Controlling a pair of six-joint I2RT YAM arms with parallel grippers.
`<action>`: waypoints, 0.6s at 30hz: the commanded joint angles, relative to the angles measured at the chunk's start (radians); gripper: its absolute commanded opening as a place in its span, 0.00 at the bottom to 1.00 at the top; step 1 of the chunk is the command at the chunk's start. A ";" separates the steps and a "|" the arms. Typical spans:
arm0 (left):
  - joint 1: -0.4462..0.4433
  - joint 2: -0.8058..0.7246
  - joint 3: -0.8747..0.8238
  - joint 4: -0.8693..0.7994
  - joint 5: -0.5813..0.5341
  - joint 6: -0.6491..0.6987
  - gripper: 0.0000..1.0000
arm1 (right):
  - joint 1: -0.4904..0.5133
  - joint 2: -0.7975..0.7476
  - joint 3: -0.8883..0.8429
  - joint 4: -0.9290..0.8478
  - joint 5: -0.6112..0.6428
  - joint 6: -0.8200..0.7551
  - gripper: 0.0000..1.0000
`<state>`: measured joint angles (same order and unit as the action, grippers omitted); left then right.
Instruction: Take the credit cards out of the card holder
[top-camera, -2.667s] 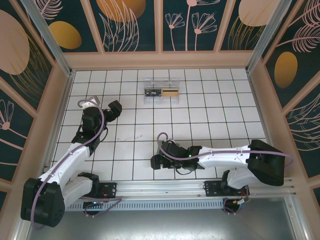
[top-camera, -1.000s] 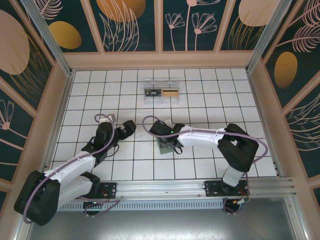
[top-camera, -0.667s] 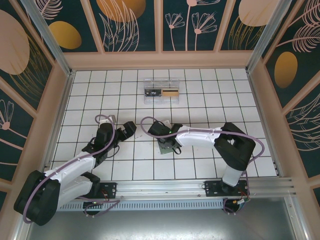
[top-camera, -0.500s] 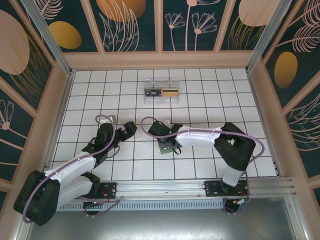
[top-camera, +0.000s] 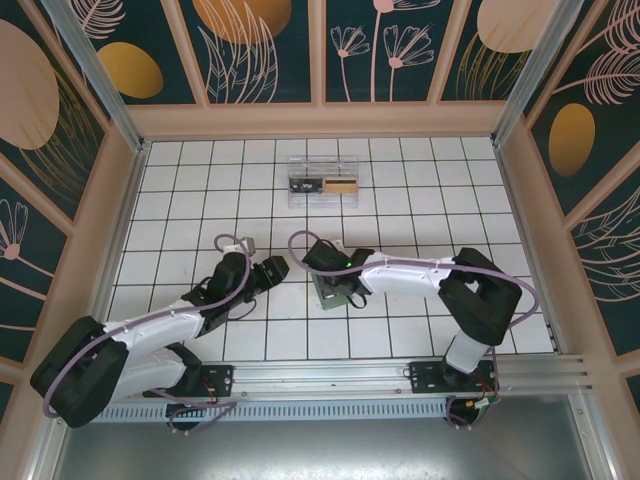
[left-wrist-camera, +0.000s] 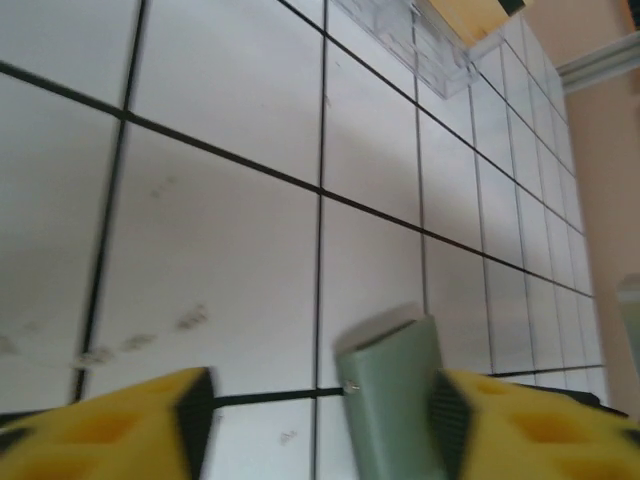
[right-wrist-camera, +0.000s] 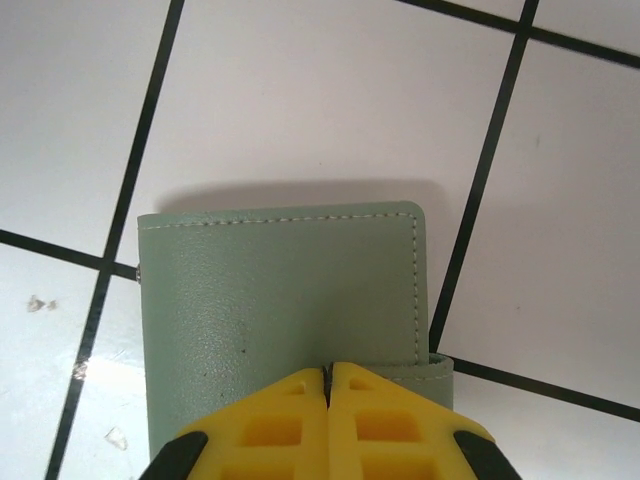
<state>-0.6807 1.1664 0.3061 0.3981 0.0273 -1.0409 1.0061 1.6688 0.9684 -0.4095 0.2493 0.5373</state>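
Observation:
The grey-green card holder (top-camera: 328, 293) lies folded on the white tiles at the middle of the floor. My right gripper (top-camera: 336, 284) sits on top of it; in the right wrist view its yellow fingers (right-wrist-camera: 280, 420) meet with no gap over the card holder (right-wrist-camera: 280, 290), beside the strap. My left gripper (top-camera: 284, 270) has come in from the left. In the left wrist view it is open (left-wrist-camera: 318, 408) short of the card holder (left-wrist-camera: 390, 400): the right finger only overlaps it in view, the left stands apart. A black card (top-camera: 305, 184) and a tan card (top-camera: 342, 186) lie in the clear box.
The clear plastic box (top-camera: 322, 184) stands at the back middle of the tiled floor, its corner (left-wrist-camera: 430, 50) showing at the top of the left wrist view. Wooden walls close in the floor on three sides. Both arms reach toward the centre.
My left arm has swung right toward the card holder and its jaws have narrowed. My right gripper has shut on top of the holder, which has barely moved.

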 joint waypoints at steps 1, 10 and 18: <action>-0.054 0.043 0.028 0.094 0.008 -0.089 0.36 | -0.031 -0.066 -0.060 0.065 -0.118 0.034 0.00; -0.206 0.280 0.104 0.263 0.032 -0.209 0.00 | -0.051 -0.100 -0.112 0.122 -0.153 0.050 0.00; -0.265 0.430 0.169 0.296 0.028 -0.252 0.00 | -0.054 -0.110 -0.137 0.143 -0.159 0.061 0.00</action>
<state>-0.9333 1.5734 0.4507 0.6521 0.0639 -1.2545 0.9562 1.5848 0.8543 -0.2787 0.1165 0.5812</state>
